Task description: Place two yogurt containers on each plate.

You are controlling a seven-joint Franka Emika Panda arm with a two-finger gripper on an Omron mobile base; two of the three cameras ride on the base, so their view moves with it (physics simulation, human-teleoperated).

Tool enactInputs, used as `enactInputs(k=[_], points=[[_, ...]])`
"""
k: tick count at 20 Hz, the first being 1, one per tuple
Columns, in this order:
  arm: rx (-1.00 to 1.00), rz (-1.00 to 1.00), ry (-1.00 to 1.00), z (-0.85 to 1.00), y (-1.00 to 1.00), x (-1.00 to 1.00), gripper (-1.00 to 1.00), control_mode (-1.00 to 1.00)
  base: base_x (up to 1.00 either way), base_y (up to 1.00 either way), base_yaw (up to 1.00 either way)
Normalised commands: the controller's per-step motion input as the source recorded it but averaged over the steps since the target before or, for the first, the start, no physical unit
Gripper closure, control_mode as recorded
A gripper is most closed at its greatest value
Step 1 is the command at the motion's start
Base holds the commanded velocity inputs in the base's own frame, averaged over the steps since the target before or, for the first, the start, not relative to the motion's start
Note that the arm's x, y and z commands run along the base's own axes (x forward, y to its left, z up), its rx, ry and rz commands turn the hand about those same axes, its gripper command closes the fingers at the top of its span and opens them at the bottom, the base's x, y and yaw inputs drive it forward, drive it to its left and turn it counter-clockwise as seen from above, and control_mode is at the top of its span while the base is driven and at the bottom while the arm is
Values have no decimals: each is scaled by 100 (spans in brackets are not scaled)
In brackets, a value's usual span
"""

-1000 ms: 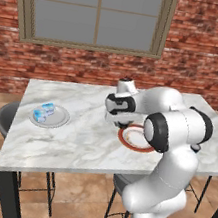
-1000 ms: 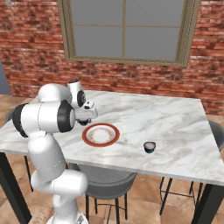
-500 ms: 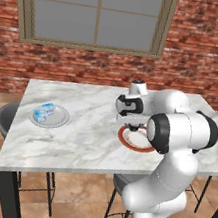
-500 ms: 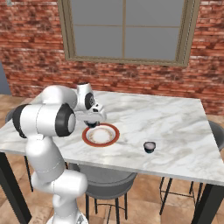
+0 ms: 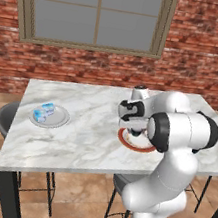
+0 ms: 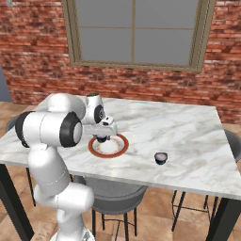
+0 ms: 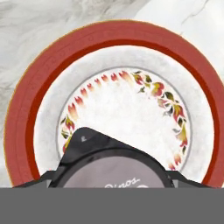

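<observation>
So the arm is folded forward over the marble table [image 5: 80, 141], elbow bulging toward the camera and the wrist bent so the tool [image 6: 101, 138] points straight down over the red-rimmed plate [image 6: 108, 145]. In the left base view the tool [image 5: 135, 131] sits just above that plate [image 5: 135, 141], right by its left side.

The tool is closed partway around a dark yogurt cup [image 7: 113, 173]. In the hand view the cup's dark body and pale lid with some lettering sit between the fingertips, and the plate [image 7: 109, 43] with its ring of little red and yellow leaves sits right below. In the right base view the cup [image 6: 101, 139] shows as a dark blob under the hand, low over the plate's left part. I honestly can't tell if it's touching the plate yet or just above it.

The second dark cup [image 6: 161, 158] stands alone on the table, to the right of the red-rimmed plate and well apart from it.

Far over on the left end of the table, the pale grey plate [image 5: 59, 120] has the two light blue cups [image 5: 43, 111] on it, side by side and touching.
</observation>
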Motion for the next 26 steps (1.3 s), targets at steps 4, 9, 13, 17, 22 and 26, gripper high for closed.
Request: enactInputs(k=[4,9,13,17,22,26], points=[[0,0,2,-27,-3,0,100,-100,0,0,0],[0,0,2,-30,0,0,100,-100,0,0,0],[0,0,3,-20,0,0,-100,-100,0,0,0],[0,0,0,-3,0,0,-100,-100,0,0,0],[1,0,0,6,-11,-19,-100,-100,0,0,0],[1,0,0,20,-10,-26,-100,-100,0,0,0]])
